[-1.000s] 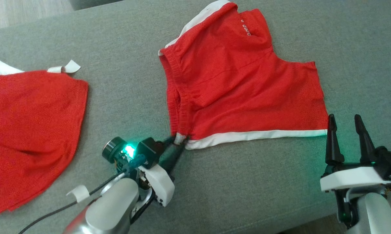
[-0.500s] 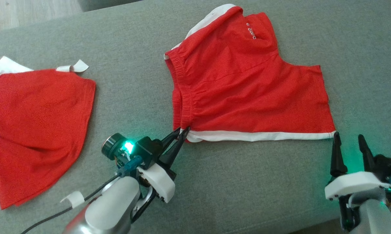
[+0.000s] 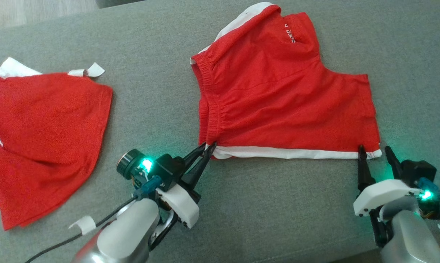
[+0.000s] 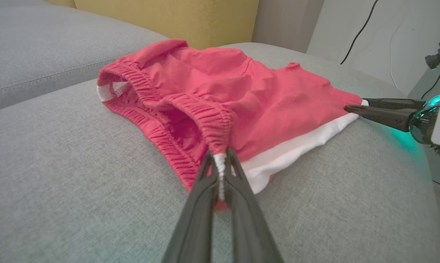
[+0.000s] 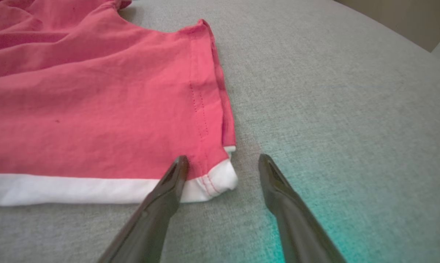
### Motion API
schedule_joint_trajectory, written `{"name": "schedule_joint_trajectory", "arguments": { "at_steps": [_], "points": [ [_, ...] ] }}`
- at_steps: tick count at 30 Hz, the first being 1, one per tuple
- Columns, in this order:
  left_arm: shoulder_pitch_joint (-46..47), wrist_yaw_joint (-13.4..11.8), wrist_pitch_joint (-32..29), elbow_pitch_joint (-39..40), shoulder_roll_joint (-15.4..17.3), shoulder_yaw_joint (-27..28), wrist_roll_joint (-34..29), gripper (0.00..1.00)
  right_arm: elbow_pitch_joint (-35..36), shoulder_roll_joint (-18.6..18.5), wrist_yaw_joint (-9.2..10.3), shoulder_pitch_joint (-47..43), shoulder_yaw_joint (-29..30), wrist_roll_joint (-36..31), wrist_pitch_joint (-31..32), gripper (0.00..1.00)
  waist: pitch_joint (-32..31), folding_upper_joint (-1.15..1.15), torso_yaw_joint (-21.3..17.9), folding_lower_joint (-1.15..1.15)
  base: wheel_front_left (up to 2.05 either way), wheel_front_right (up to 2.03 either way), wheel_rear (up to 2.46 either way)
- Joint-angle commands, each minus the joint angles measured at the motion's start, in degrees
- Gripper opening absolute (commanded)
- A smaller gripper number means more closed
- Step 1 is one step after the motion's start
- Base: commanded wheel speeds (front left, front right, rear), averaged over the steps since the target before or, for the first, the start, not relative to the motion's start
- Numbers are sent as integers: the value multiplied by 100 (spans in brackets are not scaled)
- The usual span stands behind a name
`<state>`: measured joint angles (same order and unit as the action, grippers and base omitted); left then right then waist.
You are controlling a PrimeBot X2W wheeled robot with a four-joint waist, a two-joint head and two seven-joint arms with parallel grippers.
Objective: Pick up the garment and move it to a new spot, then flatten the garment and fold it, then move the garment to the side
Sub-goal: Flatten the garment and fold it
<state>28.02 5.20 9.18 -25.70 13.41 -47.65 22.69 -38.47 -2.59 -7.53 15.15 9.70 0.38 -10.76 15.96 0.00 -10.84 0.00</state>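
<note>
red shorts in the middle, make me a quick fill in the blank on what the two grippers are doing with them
The left gripper is shut on the elastic ____ of the red shorts.
The right gripper is ____, the shorts' hem corner between its fingers.
The strip along the shorts' near edge is ____.
A second red garment lies to the robot's ____.
Missing words: waistband; open; white; left.

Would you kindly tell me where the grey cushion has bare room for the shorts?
Bare cushion lies between the shorts and the other red garment, and along the near edge between the left gripper and right gripper. Far left is crowded.
</note>
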Motion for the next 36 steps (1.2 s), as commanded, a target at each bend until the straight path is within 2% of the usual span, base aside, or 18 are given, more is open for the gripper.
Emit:
{"name": "schedule_joint_trajectory", "arguments": {
  "at_steps": [1,2,3,4,12,18,22,26,30,36],
  "points": [
    [267,-36,61,141,61,181,46,0,-20,-29,4,62,-196,-53,99,100,-9,0,6,0,0,0,0],
    [273,-38,65,134,59,179,52,0,-47,-29,4,71,-212,-41,128,89,-15,0,10,0,0,0,0],
    [277,-40,69,126,56,177,58,0,-82,-29,4,78,-247,-20,173,50,-23,0,13,0,0,0,0],
    [278,-44,75,118,54,177,66,0,-103,-29,4,83,-293,-17,204,0,-33,0,14,0,0,0,0],
    [276,-110,129,72,95,237,150,0,191,-29,4,160,-322,53,14,0,-172,0,1,0,0,0,0],
    [550,-131,110,249,206,549,400,0,1013,-29,4,406,-531,335,-30,0,-375,0,47,0,0,0,0],
    [1056,-40,-140,446,386,681,463,0,1643,-29,4,783,-666,524,174,0,-521,0,94,0,0,0,0],
    [2015,68,-579,594,528,911,619,0,2299,-29,4,1567,-805,491,452,0,-735,0,151,0,0,0,0],
    [2733,124,-854,497,557,1082,791,0,2474,-39,4,2258,-882,418,642,0,-970,0,169,0,0,0,0],
    [3236,154,-948,280,571,1238,967,0,2501,-188,4,2831,-963,302,751,0,-1325,0,242,0,0,0,0]
  ]
}}
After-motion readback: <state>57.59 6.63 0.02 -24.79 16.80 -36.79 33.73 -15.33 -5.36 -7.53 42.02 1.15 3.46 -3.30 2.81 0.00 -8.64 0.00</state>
